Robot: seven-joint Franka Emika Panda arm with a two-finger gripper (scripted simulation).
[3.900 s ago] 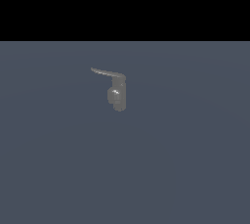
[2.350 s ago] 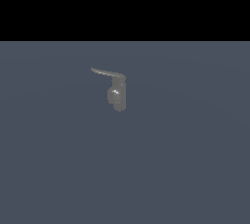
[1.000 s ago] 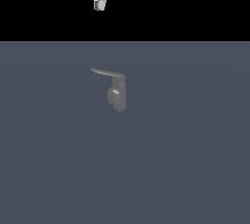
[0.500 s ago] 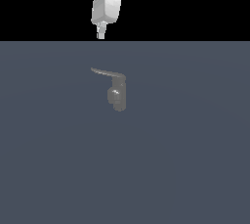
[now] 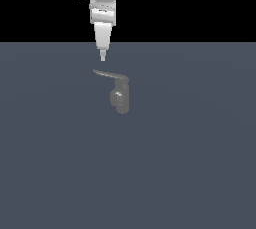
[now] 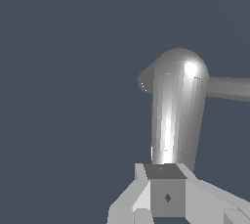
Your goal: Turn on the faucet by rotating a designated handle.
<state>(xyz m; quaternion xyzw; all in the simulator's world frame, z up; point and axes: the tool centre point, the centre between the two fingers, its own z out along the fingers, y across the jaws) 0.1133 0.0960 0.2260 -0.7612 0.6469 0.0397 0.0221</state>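
The faucet is a small dull grey upright fixture standing on the dark floor. Its thin handle sticks out from the top toward the exterior view's left. My gripper hangs from the white arm, pointing straight down just above the handle's free end and not touching it. Its fingers are pressed together and hold nothing. In the wrist view the shiny handle runs from the faucet's rounded top toward my gripper, and its end lies close under the fingertips.
The flat dark grey floor stretches all around the faucet. A grey bar of the faucet sticks out sideways in the wrist view. Nothing else is in view.
The arm has come into view from above and moved down. The gripper now hangs just over the handle's free end. The faucet and handle have not moved.
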